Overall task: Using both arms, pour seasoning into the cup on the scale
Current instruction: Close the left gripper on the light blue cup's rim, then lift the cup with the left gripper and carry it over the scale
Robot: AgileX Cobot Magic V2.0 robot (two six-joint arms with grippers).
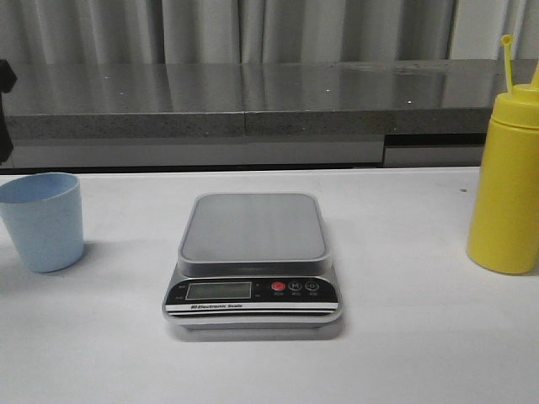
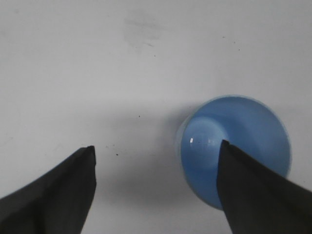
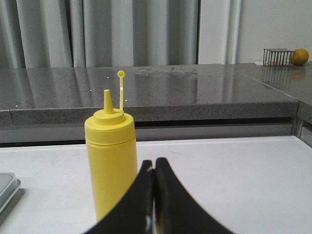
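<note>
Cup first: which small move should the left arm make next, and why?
Probably shift sideways to centre on the cup. The left gripper is open above it, but one finger overlaps the cup, which stands on the table, not on the scale.

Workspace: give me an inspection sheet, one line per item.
Surface: white table, faint smudges.
Job's things: scale centre, platform bare; pale blue cup left, upright, empty, off the scale; yellow squeeze bottle right, upright, cap off nozzle.
Clutter: nothing seen.
Hands: left hand open above the cup; right hand shut, facing the bottle.
Cables: nothing seen.
Surroundings: grey stone counter, curtains, orange fruit.
</note>
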